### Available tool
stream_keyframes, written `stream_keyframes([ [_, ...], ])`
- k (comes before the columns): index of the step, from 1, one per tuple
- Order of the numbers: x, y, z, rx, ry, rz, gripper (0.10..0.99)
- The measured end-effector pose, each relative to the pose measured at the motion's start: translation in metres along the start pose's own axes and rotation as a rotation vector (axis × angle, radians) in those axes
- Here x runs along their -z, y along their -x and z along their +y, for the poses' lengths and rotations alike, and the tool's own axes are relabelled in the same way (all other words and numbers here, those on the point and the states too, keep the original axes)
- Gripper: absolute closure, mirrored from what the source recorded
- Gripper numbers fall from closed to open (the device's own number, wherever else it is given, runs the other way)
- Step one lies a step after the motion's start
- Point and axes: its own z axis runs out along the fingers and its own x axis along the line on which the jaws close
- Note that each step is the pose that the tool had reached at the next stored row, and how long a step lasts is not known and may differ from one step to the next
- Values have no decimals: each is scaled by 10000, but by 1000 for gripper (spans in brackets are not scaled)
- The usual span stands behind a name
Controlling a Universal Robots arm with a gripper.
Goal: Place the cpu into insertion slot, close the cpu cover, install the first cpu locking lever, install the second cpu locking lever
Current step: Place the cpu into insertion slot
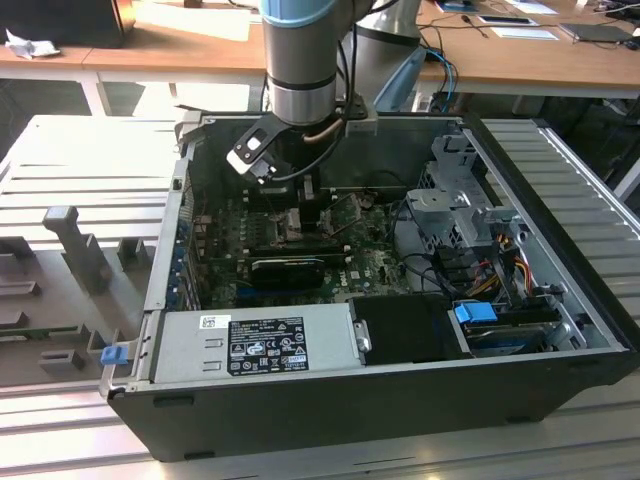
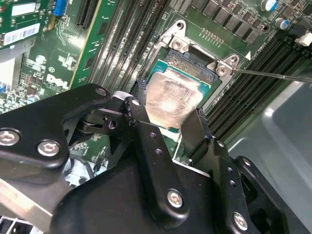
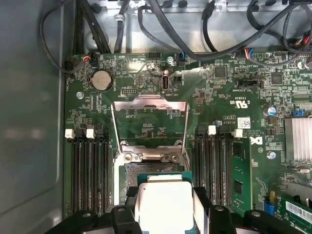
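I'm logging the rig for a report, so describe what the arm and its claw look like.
The arm is a round grey metal tube with a light blue band. A small black-and-white box and dark cables sit at its wrist. The claw is matte black, built of flat linked bars, with two blunt fingers and silver hex-head screws at the joints.
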Motion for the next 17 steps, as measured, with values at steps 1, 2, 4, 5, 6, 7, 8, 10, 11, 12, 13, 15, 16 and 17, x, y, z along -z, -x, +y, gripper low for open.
stream_keyframes([
  [1,-23,-10,-5,1,1,0,557],
  [2,-54,-26,-12,0,0,-1,557],
  [4,-83,-40,-15,0,0,-1,557],
  [5,-109,-53,-18,0,0,0,557],
  [6,-127,-60,-19,-8,0,0,557],
  [7,-143,-65,-20,-90,2,-8,557],
  [8,-157,-69,-22,-164,3,-13,557],
  [10,-177,-75,-24,-179,4,-15,557],
  [11,-191,-80,-25,-180,4,-16,557],
  [12,-206,-89,-26,-180,2,-15,557],
  [13,-216,-97,-27,-183,1,-17,557],
  [15,-226,-104,-28,-202,0,-17,557],
  [16,-233,-109,-28,-229,0,-19,557],
  [17,-243,-113,-29,-246,-1,-18,557],
])
